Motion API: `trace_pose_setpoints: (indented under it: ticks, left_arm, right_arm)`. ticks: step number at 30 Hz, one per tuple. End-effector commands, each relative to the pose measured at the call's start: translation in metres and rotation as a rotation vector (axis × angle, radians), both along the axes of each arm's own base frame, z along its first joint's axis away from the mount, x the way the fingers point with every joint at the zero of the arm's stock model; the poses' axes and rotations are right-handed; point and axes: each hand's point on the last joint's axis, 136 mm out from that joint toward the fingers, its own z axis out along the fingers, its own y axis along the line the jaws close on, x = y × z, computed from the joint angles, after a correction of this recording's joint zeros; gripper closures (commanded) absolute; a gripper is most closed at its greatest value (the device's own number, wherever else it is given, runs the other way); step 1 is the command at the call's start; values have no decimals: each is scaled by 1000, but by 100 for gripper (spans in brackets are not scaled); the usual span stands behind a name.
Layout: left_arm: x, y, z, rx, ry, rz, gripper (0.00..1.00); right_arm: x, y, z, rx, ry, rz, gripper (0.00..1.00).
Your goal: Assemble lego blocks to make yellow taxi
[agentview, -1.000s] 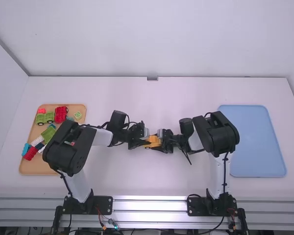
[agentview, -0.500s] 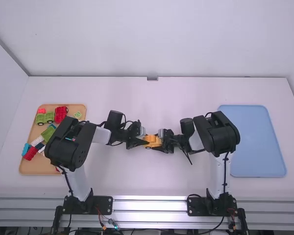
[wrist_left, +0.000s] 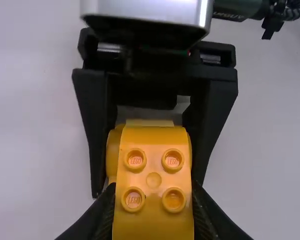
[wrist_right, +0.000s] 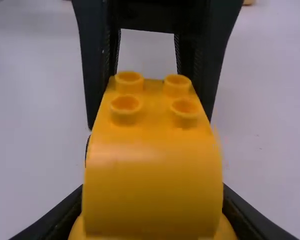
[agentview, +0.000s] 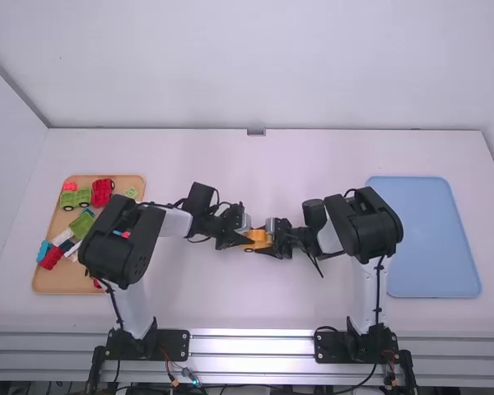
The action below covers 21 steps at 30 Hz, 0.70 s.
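The yellow toy car sits mid-table between two facing grippers, the left gripper [agentview: 242, 239] and the right gripper [agentview: 271, 244]. In the left wrist view the studded yellow block [wrist_left: 154, 175] lies between the left gripper's [wrist_left: 154, 197] fingers, which touch both its sides; the right gripper [wrist_left: 148, 150] grips farther along the car. From the right wrist view, a rounded yellow block [wrist_right: 152, 185] rises above the right gripper [wrist_right: 152, 215], shut on the car's lower body. Beyond it the left gripper's fingers flank the studs. Most of the wheels are hidden.
At the left, a tan tray [agentview: 53, 282] holds green, red, blue and white blocks, partly under the left arm. A blue tray [agentview: 432, 239] lies at the right, beside the right arm's elbow.
The left gripper is a little farther right and covers more of the yellow car than half a second ago. Its arm's elbow has shifted slightly right since the earliest frame. The right arm has stayed still.
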Motion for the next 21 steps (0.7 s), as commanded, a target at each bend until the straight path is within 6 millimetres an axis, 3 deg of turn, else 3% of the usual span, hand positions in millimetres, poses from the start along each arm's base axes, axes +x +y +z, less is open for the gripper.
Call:
trace_pose_setpoints:
  ticks: [1,6,12,21]
  left_arm:
    - [-4,-6,-11,54,-5,-8,98]
    - [0,-7,-24,122,9,41,98]
    - [-3,7,-43,216,20,87,99]
    - [-21,-4,-56,291,3,49,99]
  right_arm:
    - [-3,-2,-8,-19,25,-11,53]
    - [-3,-2,-8,-18,26,-12,53]
    - [-2,-2,-8,-18,26,-13,53]
    - [-2,-2,-8,-18,25,-13,53]
